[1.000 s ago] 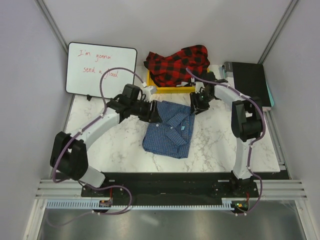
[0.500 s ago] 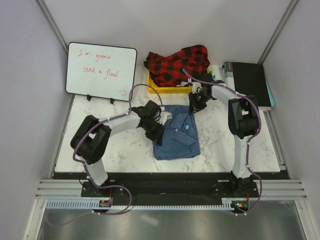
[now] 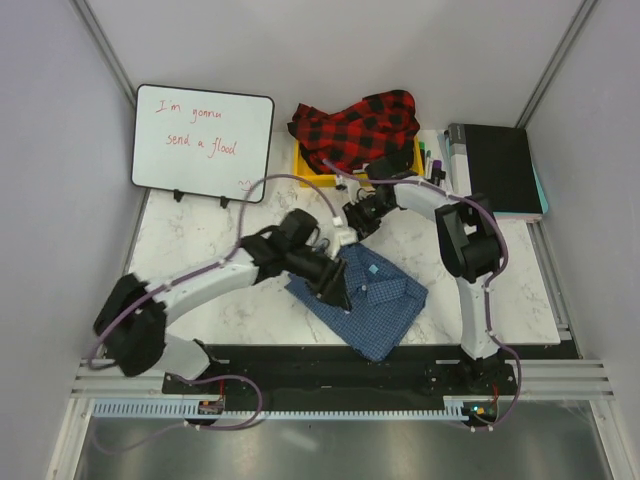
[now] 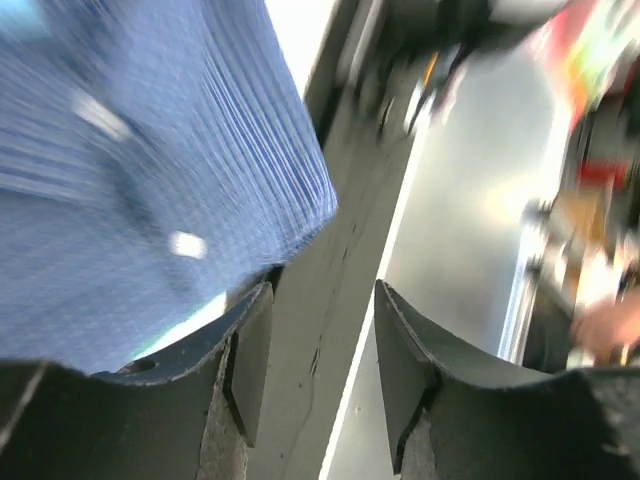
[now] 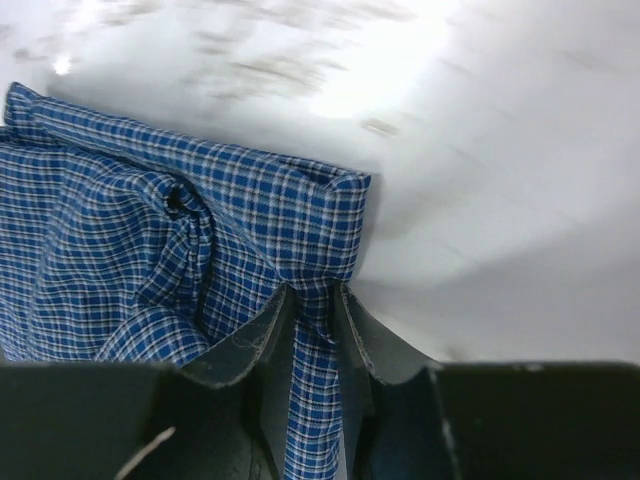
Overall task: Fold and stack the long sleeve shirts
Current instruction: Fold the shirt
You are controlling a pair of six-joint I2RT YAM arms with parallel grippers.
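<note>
The blue checked shirt (image 3: 378, 302) lies folded and turned at an angle on the marble table, one corner near the front edge. My right gripper (image 3: 352, 222) is at its far corner, shut on a pinched fold of the blue cloth (image 5: 312, 295). My left gripper (image 3: 335, 290) hovers at the shirt's left edge. In the blurred left wrist view its jaws (image 4: 322, 300) stand open with nothing between them, the blue shirt (image 4: 150, 170) up to the left. The red-and-black plaid shirt (image 3: 355, 128) is heaped on a yellow bin (image 3: 318, 179) at the back.
A whiteboard (image 3: 203, 140) with red writing stands at the back left. A black box (image 3: 497, 165) lies at the back right with pens (image 3: 430, 160) beside it. The black front rail (image 3: 330, 360) runs just below the shirt's near corner.
The blue shirt has swung round and slid toward the near right. My right gripper moved left, now holding its corner. My left gripper moved toward the front along the shirt.
</note>
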